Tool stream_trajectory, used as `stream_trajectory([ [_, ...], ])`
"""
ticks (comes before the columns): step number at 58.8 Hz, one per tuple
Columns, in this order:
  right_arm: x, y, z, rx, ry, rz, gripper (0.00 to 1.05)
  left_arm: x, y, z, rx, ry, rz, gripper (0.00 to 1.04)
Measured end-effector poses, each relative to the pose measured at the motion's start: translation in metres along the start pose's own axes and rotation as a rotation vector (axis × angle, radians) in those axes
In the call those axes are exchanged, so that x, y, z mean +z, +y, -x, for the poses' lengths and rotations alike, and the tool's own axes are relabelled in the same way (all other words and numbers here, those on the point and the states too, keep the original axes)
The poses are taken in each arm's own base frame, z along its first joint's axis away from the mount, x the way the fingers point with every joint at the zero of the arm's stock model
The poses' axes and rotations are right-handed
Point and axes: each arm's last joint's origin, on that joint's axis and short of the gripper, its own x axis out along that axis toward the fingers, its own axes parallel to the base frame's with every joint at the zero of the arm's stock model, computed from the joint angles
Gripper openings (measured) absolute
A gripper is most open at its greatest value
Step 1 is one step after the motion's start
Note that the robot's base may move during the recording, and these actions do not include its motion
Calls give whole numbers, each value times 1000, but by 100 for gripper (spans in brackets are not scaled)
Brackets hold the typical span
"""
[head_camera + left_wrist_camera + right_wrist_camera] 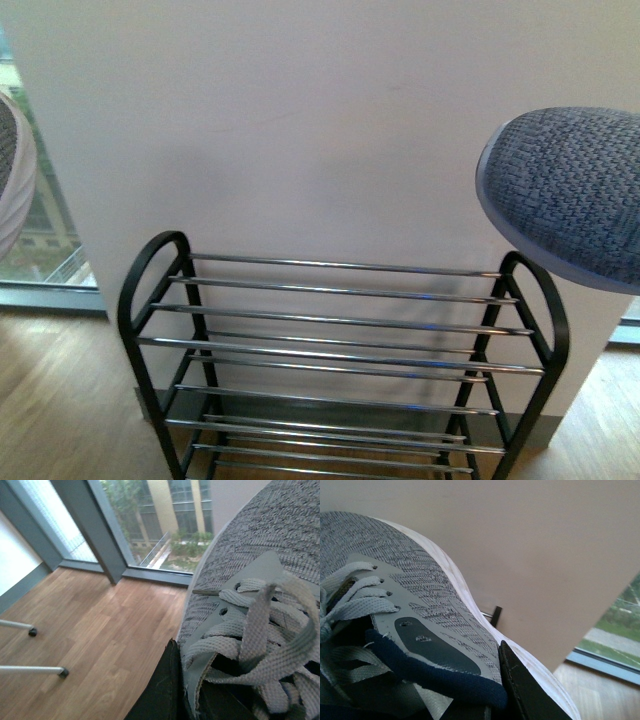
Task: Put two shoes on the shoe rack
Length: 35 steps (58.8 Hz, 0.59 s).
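Observation:
The shoe rack (340, 345), black-framed with chrome bars, stands against the wall low in the front view. The right shoe (570, 190), grey knit with a pale sole, hangs toe-first above and to the right of the rack's right arch. Only the left shoe's (12, 170) sole and edge show at the far left, higher than the rack. In the left wrist view my left gripper (187, 695) is shut on the left shoe (260, 555) beside the laces, one black finger (160, 690) outside. My right gripper (492, 700) is shut on the right shoe (420, 590) at its navy collar.
A white wall (320, 130) rises right behind the rack. A floor-length window (45, 240) lies to its left over wooden floor (90, 630). Two thin metal legs with dark feet (32, 631) rest on the floor in the left wrist view.

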Motion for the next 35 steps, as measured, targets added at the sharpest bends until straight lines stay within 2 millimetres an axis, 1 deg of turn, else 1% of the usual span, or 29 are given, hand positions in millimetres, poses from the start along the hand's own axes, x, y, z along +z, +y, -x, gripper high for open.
stream_trajectory([
  [12,0,1,0,39,2,-20,1,0,1,0,21,2,-1,2],
  [14,0,1,1,109,31,-104,1,0,1,0,10,2,-1,2],
  [17,0,3,1,138,50,-177,1,0,0,0,-12,0,-2,2],
  [21,7,12,-5,157,58,-197,1,0,-1,0,-21,-1,-2,2],
  [24,20,24,-15,176,78,-214,1,0,0,0,-9,0,-2,2],
  [27,29,32,-24,183,89,-232,1,0,0,0,-7,0,-2,2],
  [31,41,45,-40,184,125,-269,1,0,0,0,-4,0,-2,2],
  [34,47,59,-61,173,196,-317,1,0,0,0,1,1,-2,2],
  [35,46,65,-72,159,248,-355,1,0,0,0,1,1,-2,2],
])
